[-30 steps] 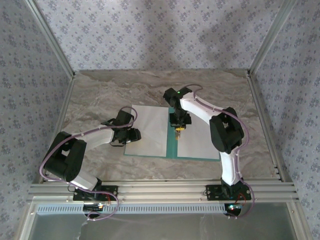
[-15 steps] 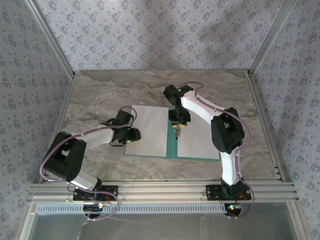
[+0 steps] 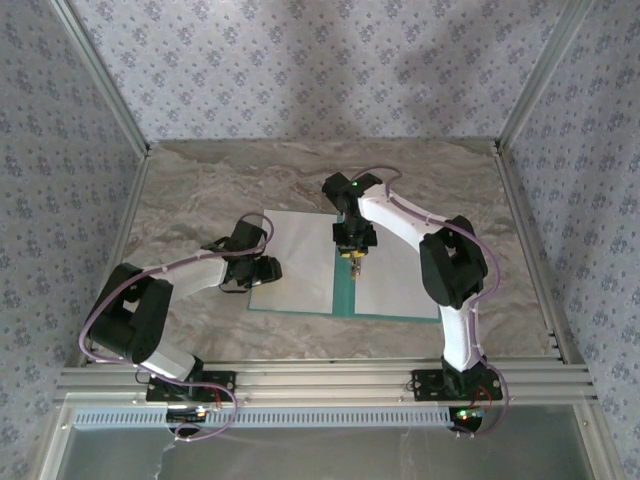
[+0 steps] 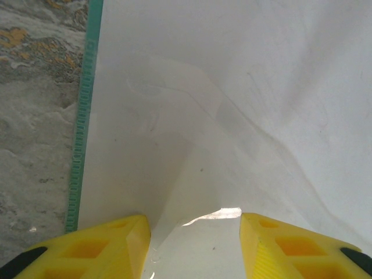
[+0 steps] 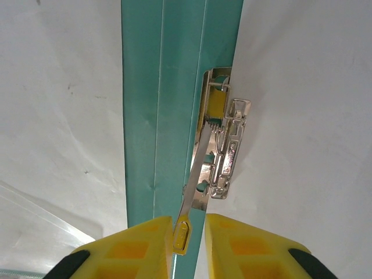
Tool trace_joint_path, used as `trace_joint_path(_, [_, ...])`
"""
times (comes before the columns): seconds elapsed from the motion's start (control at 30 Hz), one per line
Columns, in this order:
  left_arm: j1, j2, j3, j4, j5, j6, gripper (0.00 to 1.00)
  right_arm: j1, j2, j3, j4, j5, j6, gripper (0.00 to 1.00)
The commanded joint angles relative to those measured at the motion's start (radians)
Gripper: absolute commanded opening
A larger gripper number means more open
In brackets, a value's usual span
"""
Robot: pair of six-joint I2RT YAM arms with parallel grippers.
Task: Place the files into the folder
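The teal folder (image 3: pixel 341 290) lies open on the table with a metal clip on its centre fold (image 5: pixel 142 116). A white file (image 3: pixel 300 258) covers its left half and a second white file (image 3: pixel 397 272) its right half. My right gripper (image 3: pixel 355 262) hangs over the fold at the metal clip (image 5: pixel 225 145). Its jaws (image 5: pixel 189 232) stand narrowly open around the clip's raised lever (image 5: pixel 195 186), which leans on the left finger. My left gripper (image 3: pixel 268 268) sits at the left file's outer edge, open (image 4: pixel 195 232), its yellow fingers (image 4: pixel 110 244) low over the sheet (image 4: pixel 232 116). The folder's teal edge (image 4: pixel 81 145) shows beside that sheet.
The marbled table (image 3: pixel 200 190) runs out around the folder to metal frame posts (image 3: pixel 525 200) and patterned walls. Both arm bases are bolted to the rail (image 3: pixel 320 380) at the near edge.
My right gripper has shifted slightly left over the fold and its jaws have loosened around the clip lever. The left arm has not moved.
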Motion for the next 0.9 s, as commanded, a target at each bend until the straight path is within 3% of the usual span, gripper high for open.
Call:
trace_joint_path(0.0, [0.005,0.04,-0.039,-0.054,-0.002,-0.003,0.48,0.012,0.013,-0.009,-0.024,-0.009,0.012,0.22])
trace_joint_path(0.33, [0.005,0.042,-0.042,-0.054,-0.004,-0.002,0.48,0.019,0.025,-0.023,-0.018,-0.017,0.015,0.22])
trace_joint_path(0.87, [0.005,0.049,-0.045,-0.051,-0.004,-0.003,0.48,0.028,0.031,-0.044,-0.046,0.009,0.014,0.14])
